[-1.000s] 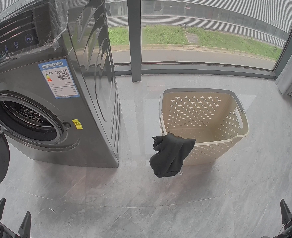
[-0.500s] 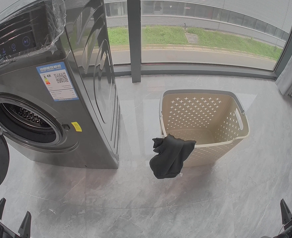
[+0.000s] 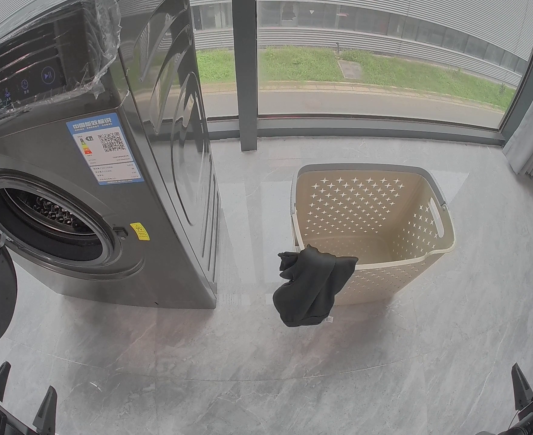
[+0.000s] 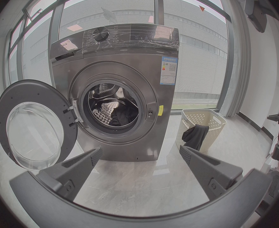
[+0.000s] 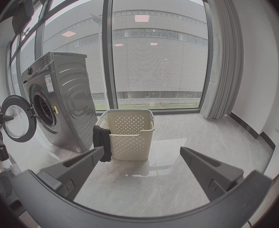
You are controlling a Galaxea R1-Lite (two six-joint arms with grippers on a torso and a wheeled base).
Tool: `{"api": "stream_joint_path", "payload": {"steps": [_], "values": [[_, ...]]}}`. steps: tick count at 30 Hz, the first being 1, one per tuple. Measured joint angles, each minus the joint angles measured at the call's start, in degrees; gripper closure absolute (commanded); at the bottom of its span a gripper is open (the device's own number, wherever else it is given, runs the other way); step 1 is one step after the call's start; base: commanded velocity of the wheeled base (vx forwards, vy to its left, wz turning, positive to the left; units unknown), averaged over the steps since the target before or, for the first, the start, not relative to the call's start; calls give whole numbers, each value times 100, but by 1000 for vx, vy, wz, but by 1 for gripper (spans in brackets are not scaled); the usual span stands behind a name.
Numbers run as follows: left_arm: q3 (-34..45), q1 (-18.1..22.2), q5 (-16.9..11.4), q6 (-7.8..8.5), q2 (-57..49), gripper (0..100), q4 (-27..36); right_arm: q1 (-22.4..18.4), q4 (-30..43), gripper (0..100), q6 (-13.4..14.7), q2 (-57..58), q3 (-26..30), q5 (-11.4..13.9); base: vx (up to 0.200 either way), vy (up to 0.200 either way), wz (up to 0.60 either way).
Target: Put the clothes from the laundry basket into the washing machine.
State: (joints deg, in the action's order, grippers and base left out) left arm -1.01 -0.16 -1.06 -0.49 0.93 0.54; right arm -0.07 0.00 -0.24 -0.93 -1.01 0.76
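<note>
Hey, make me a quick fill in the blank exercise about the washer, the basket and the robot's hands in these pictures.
1. The washing machine has its door standing ____.
2. A black garment hangs over the rim of the ____.
3. The left hand and the right hand both hold ____.
4. Some dark clothing lies inside the machine's ____.
Missing words: open; laundry basket; nothing; drum.

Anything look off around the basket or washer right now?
A dark garment hangs over the laundry basket's near rim, mostly outside, not lying inside. The washing machine door stands open. Nothing spilled.
</note>
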Motion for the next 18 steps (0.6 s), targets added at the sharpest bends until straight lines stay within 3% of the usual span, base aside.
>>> {"api": "stream_joint_path", "payload": {"steps": [18], "values": [[0,0,2,9,0,0,0,0,0,0,0,0,0,2,0,0,0]]}}
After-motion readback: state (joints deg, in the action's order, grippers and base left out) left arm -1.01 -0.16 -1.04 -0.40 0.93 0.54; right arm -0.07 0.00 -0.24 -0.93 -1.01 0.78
